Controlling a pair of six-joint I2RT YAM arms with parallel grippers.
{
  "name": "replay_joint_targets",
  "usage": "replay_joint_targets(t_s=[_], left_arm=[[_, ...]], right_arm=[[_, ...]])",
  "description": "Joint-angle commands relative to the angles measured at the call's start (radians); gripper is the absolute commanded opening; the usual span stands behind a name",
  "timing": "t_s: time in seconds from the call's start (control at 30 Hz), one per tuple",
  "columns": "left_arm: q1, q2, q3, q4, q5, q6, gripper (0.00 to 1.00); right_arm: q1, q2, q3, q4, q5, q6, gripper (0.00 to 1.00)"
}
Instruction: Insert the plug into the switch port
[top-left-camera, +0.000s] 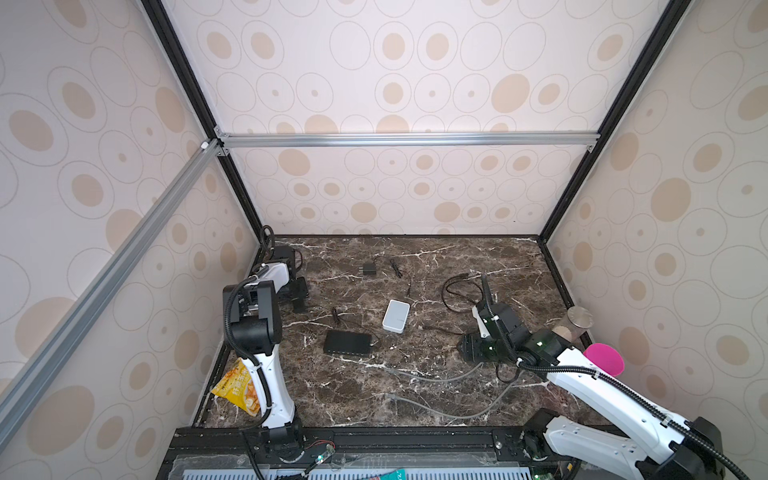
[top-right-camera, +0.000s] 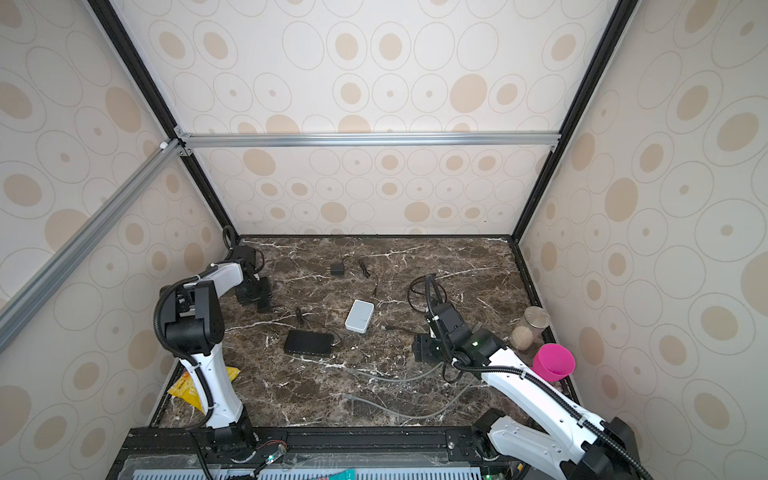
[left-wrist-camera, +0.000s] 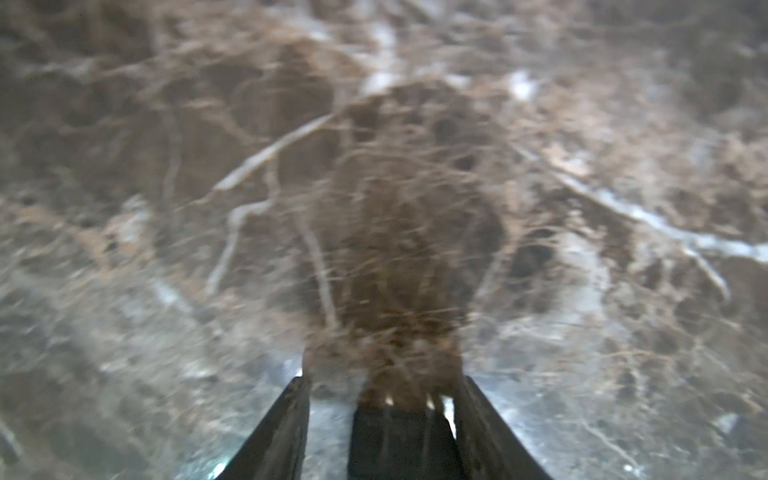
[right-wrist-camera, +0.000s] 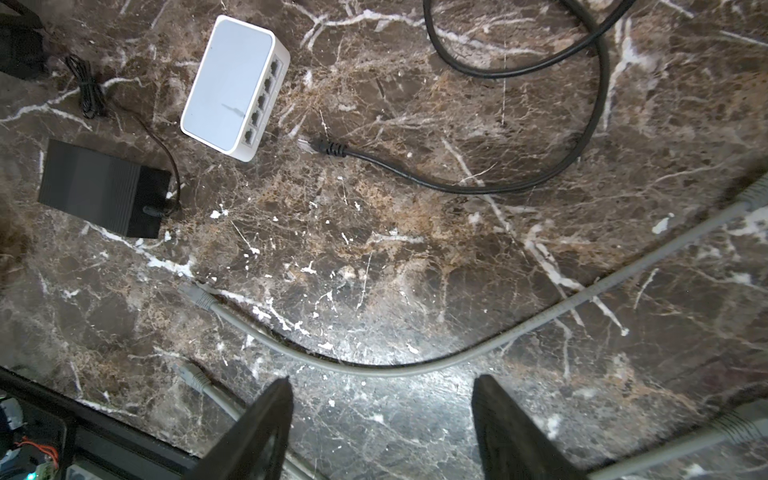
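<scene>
Across the marble table (top-left-camera: 332, 395), left to right: left gripper (top-left-camera: 300, 297), spread unreadable through blur; white switch (right-wrist-camera: 228, 83); black plug (right-wrist-camera: 322, 145) lying loose beside its ports; right gripper (right-wrist-camera: 382, 386), wide and empty, which should pinch the plug's boot squarely, tip portward.

Things in view, counted by kind.

Two robot arms (top-left-camera: 272, 374) are seen. One white switch (top-left-camera: 396, 316) with five ports (right-wrist-camera: 262, 102) is counted, along with one flat black box (top-left-camera: 348, 343), one small black adapter (top-left-camera: 369, 269) and one black cable (right-wrist-camera: 415, 178), of which one plug (right-wrist-camera: 328, 147) is shown in the right wrist view. Two grey cables (right-wrist-camera: 374, 368) are counted, with four grey plug ends (right-wrist-camera: 196, 296) shown in that view. One pink cup (top-left-camera: 604, 359), one lidded jar (top-left-camera: 575, 322) and one yellow snack bag (top-left-camera: 239, 388) are also counted.
</scene>
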Motion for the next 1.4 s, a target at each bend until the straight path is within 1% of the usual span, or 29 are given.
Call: replay_joint_targets(t_s=[0.0, 0.07, 0.1, 0.2, 0.27, 0.33, 0.4, 0.47, 0.57, 0.73, 0.8, 0.93, 1.03, 1.13, 1.2, 1.37], left_arm=[[0.005, -0.071, -0.014, -0.016, -0.007, 0.006, 0.61], [0.007, -0.106, -0.025, -0.019, 0.018, 0.003, 0.71], [0.006, -0.130, -0.033, -0.021, 0.037, 0.000, 0.74], [0.006, -0.254, -0.105, 0.001, 0.110, -0.021, 0.78], [-0.001, -0.356, -0.171, 0.024, 0.184, -0.038, 0.78], [-0.027, -0.470, -0.277, 0.063, 0.278, -0.069, 0.77], [-0.075, -0.561, -0.387, 0.110, 0.349, -0.105, 0.76], [-0.134, -0.634, -0.493, 0.158, 0.387, -0.146, 0.75], [-0.196, -0.709, -0.640, 0.257, 0.429, -0.222, 0.74], [-0.215, -0.788, -0.839, 0.451, 0.515, -0.337, 0.73], [-0.224, -0.794, -0.880, 0.490, 0.525, -0.361, 0.73], [-0.246, -0.792, -0.928, 0.534, 0.544, -0.386, 0.73], [-0.249, -0.803, -0.938, 0.520, 0.529, -0.378, 0.73], [-0.249, -0.839, -0.926, 0.482, 0.498, -0.368, 0.73], [-0.249, -0.869, -0.904, 0.444, 0.470, -0.361, 0.73], [-0.249, -0.940, -0.832, 0.310, 0.307, -0.319, 0.74]], right_arm=[[-0.003, 0.022, -0.010, 0.020, -0.038, 0.032, 0.70], [0.004, 0.044, 0.005, 0.026, -0.056, 0.033, 0.70], [0.011, 0.059, 0.016, 0.032, -0.067, 0.031, 0.70], [0.056, 0.127, 0.060, 0.066, -0.091, 0.026, 0.70], [0.098, 0.194, 0.102, 0.097, -0.107, 0.031, 0.70], [0.143, 0.287, 0.153, 0.142, -0.135, 0.052, 0.69], [0.176, 0.379, 0.205, 0.192, -0.167, 0.082, 0.69], [0.201, 0.472, 0.265, 0.240, -0.196, 0.105, 0.69], [0.214, 0.598, 0.353, 0.309, -0.237, 0.133, 0.68], [0.221, 0.784, 0.523, 0.311, -0.301, 0.169, 0.67], [0.223, 0.836, 0.571, 0.310, -0.324, 0.190, 0.66], [0.229, 0.902, 0.612, 0.332, -0.359, 0.245, 0.65], [0.235, 0.939, 0.627, 0.353, -0.390, 0.279, 0.63], [0.248, 0.957, 0.648, 0.349, -0.385, 0.278, 0.63], [0.253, 0.966, 0.659, 0.346, -0.384, 0.278, 0.63], [0.265, 0.983, 0.680, 0.341, -0.382, 0.281, 0.63]])
